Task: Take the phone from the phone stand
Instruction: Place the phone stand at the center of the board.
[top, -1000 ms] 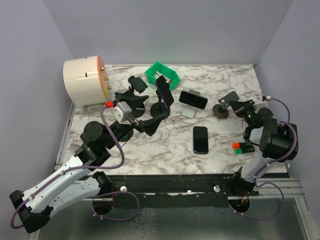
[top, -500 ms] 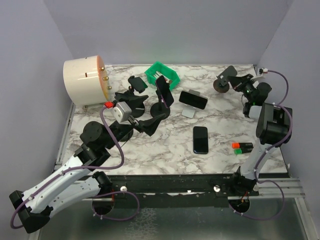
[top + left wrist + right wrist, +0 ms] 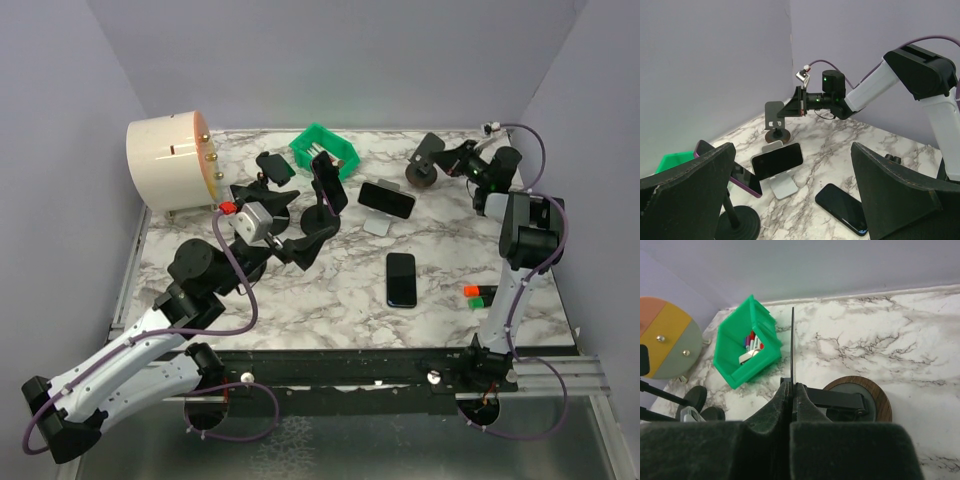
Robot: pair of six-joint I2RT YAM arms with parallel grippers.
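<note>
Top external view: left gripper (image 3: 305, 217) gapes wide, holding nothing, its jaws just left of the purple phone (image 3: 329, 183) propped on a black stand (image 3: 318, 212). A 2nd phone (image 3: 386, 199) leans on a white stand (image 3: 378, 223), farther right. Right gripper (image 3: 458, 160) is pinched onto a 3rd, empty stand (image 3: 429, 153).

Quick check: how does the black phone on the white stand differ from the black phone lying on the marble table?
The propped black phone leans tilted on the white stand, long edge down; the loose black phone lies flat on the marble table. The propped one sits farther back; the loose one is nearer the arm bases. Both are slim black slabs, and neither is gripped.
</note>
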